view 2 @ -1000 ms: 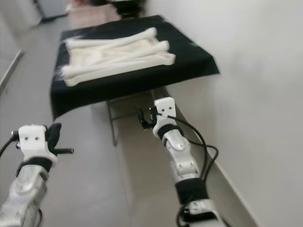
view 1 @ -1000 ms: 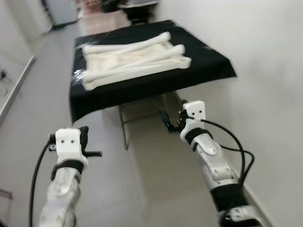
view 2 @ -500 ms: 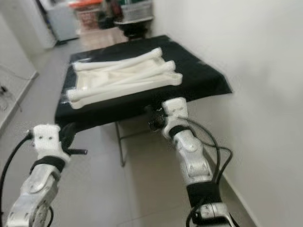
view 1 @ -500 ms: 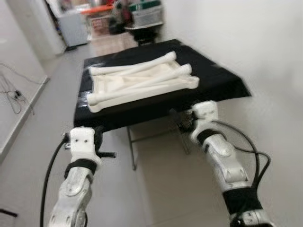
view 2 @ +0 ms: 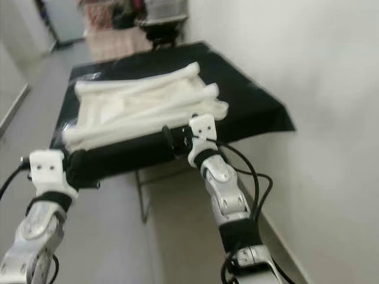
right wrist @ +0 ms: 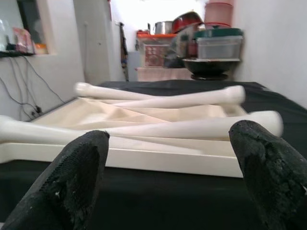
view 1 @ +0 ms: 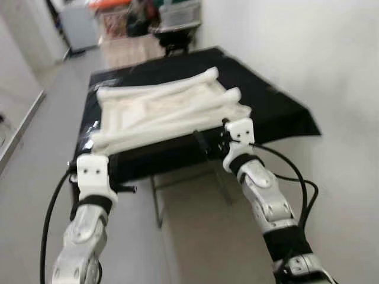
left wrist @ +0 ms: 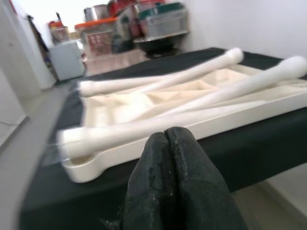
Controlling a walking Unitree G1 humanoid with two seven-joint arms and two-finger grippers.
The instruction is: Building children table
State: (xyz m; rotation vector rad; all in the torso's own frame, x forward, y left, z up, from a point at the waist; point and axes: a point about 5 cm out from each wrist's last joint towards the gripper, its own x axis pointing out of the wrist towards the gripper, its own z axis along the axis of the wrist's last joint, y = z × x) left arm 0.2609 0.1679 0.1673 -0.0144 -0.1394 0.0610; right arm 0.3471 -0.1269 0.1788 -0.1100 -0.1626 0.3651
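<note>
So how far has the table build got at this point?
Nothing is assembled: the cream tabletop lies on the black-draped table with the loose legs piled on it. The left gripper, fingers shut, and the right gripper, fingers open, hold nothing at the table's near edge. Gripping and fitting legs remain.

A table (view 1: pixel 278 109) stands ahead against the wall (view 1: pixel 320 53) on its right. On it lies a tabletop panel (view 1: pixel 148 112) with several legs (view 1: pixel 177 115) laid across it. Behind the table sit storage bins (view 1: pixel 177 12). Both arms reach toward the table's near edge.
</note>
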